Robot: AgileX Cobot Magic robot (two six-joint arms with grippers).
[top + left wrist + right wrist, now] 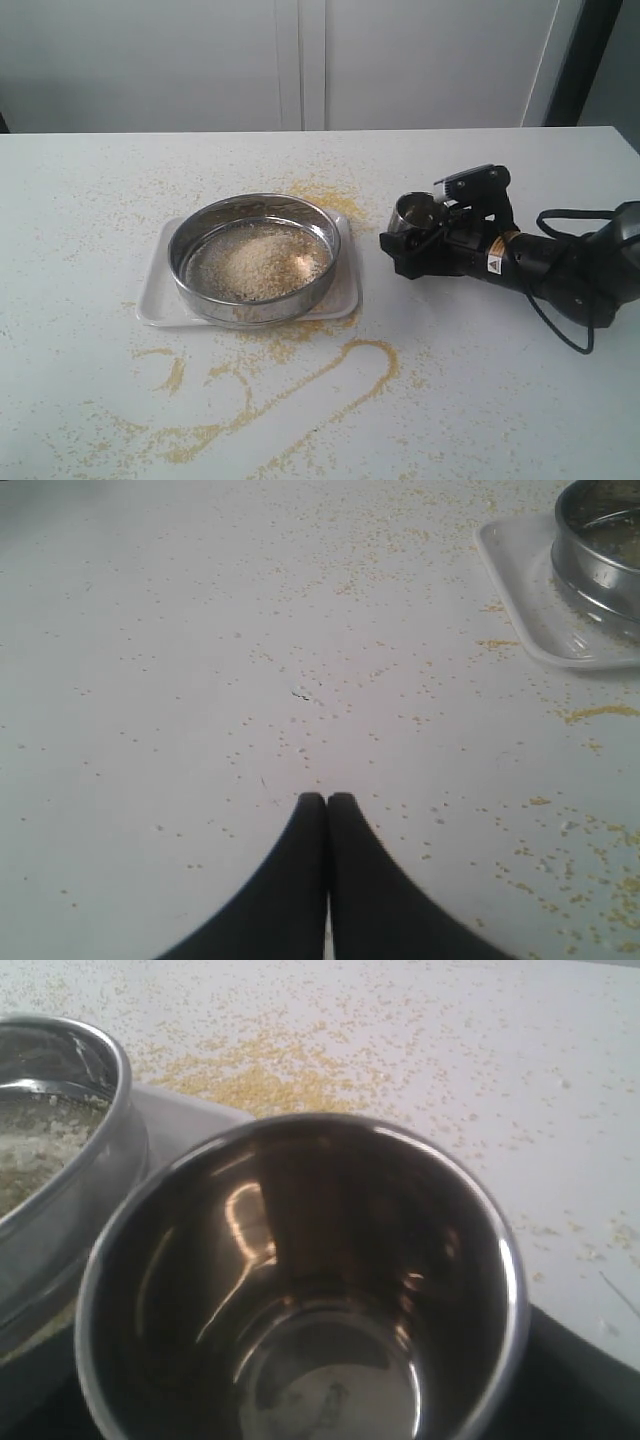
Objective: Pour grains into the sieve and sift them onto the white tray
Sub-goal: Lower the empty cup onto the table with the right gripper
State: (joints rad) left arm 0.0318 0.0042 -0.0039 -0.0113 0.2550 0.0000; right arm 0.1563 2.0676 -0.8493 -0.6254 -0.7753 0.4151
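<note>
A white tabletop (100, 200) is seen before pale wall panels, strewn with loose yellow grains that are thickest behind the sieve and drawn into curving trails in front of it. One sieve (250, 308) is counted, set inside one white tray (155, 300). The tray's long side runs across the exterior view, and its rim shows on every side but the far one. One pale heap of grains (258, 262) is spread over the mesh. One steel cup (405, 205) is found just beside the sieve on its right. It stands upright, apart from the sieve and, in the right wrist view, bare inside, so the pouring is judged done and the sifting is taken as the step in hand. The right end effector (418, 218) is laid level from the right with one finger on each side of the cup, and it appears clamped on the cup. The left end effector (327, 800) is pressed together with nothing between its fingers. It is held over bare tabletop well apart from the sieve, which shows only at the edge of its wrist view with a corner of the tray. The sieve is round and so offers no long axis, and its rim can be taken from any side. The right end effector is judged the nearer of the two, with the sieve lying off to the left of it past the cup, but it is occupied.
</note>
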